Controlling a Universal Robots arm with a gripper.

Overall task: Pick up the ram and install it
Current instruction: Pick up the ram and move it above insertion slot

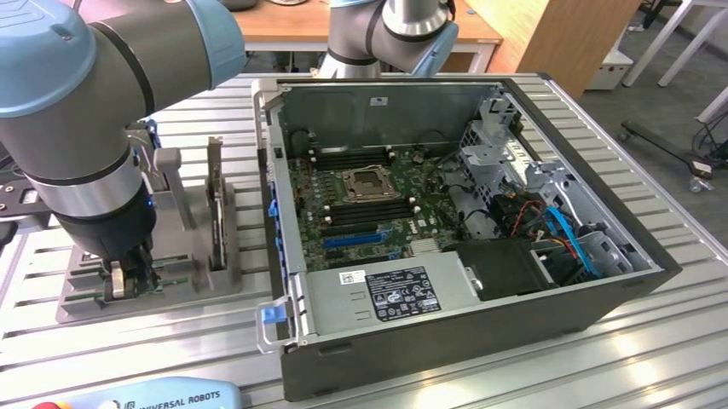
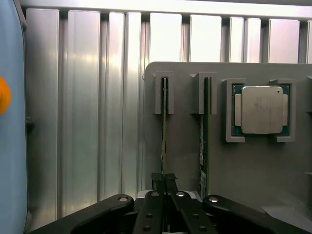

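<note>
The ram is a thin green board standing on edge in a slot of the grey holder. My gripper is shut on its middle, the black fingers pinched against both faces. A second, similar stick stands in the neighbouring slot, untouched. In the exterior view my gripper reaches down into the holder at that view's left, beside the open computer case. The other stick stands upright there. The arm hides only part of the held ram in that view.
A square silver processor sits in the holder's pocket beyond the second stick. Inside the case are the motherboard's dark memory slots, the CPU socket and a silver labelled box. A blue pendant lies at the front edge.
</note>
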